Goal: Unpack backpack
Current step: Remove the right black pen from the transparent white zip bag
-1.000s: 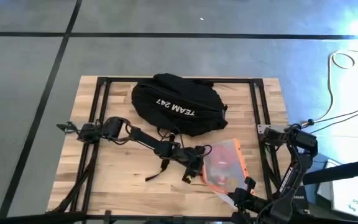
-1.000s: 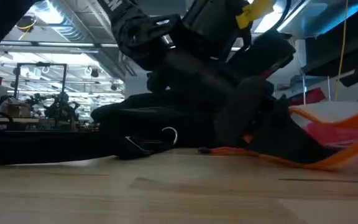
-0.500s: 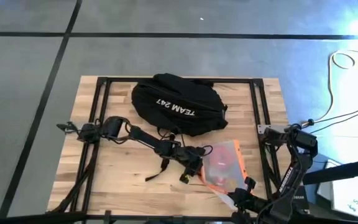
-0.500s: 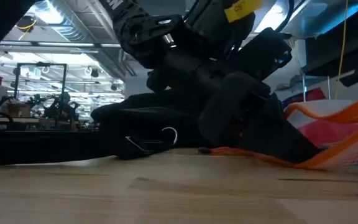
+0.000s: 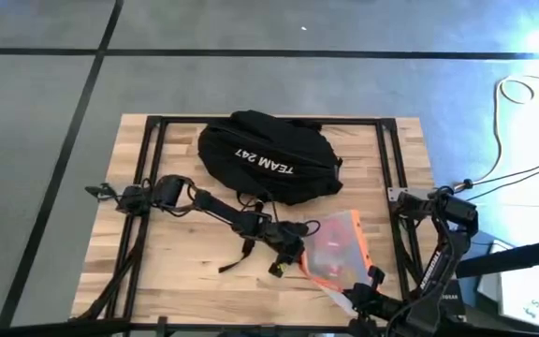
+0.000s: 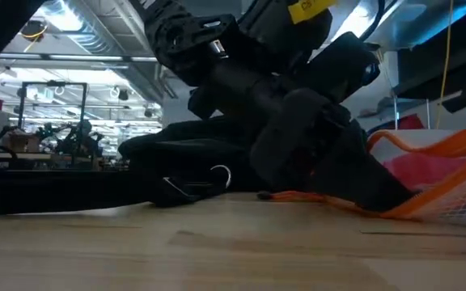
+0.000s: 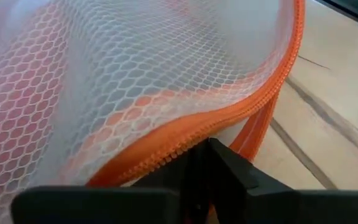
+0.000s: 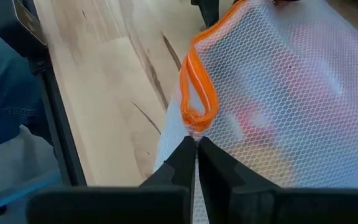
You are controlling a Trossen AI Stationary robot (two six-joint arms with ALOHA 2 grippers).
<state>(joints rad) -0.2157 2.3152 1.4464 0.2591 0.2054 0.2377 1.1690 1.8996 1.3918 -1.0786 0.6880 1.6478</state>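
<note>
Backpack point(image 5: 268, 155): large, rounded, black fabric, lying flat at the far middle of the wooden table point(image 5: 185, 271); white lettering "TEAM 247" reads on its upper face; a loose black strap with a metal ring point(image 6: 219, 175) trails toward the near side. Mesh pouch point(image 5: 335, 248): white honeycomb netting edged with an orange zipper, pink and red contents showing dimly through it, lying on the table just in front of the backpack, toward the right, apart from it. Left gripper point(image 5: 293, 255): arm reaching low across the table from the left, fingers clenched on the pouch's orange zipper edge at its left side; the left wrist view shows the edge pinched between the dark fingertips point(image 7: 219, 171). Right gripper point(image 8: 196, 152): at the near right corner of the table, its fingers closed together on the pouch's near corner, where the orange zipper tape ends. Yellow label on the left arm: not legible.
</note>
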